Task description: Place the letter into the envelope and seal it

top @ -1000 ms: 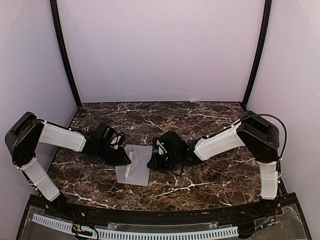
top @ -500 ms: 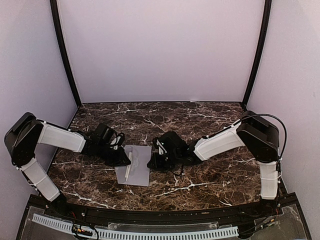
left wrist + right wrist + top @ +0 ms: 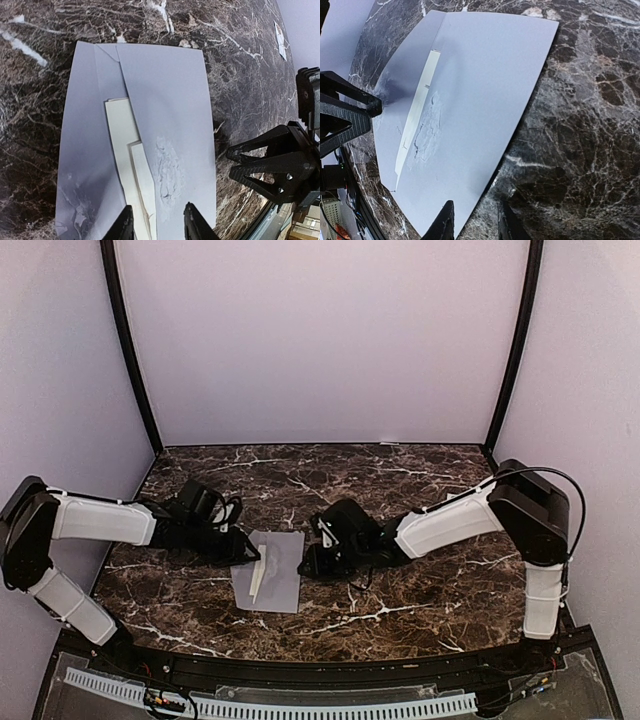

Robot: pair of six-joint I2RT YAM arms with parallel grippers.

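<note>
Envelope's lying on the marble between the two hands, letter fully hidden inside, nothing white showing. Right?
Not quite. The envelope does lie on the marble between the left hand and the right hand, but the letter is not fully hidden: a white strip of it shows along the flap edge, plain in the left wrist view.

Top cam is looking down & fwd from above/behind the rig, taking in the whole table (image 3: 430, 490) from far off. Left wrist cam is hanging close over the envelope (image 3: 165, 110), looking across to the right gripper (image 3: 230, 164). Right wrist cam is looking back obliquely, equally close, catching the left gripper (image 3: 374, 114). All three are sharing the envelope.
</note>
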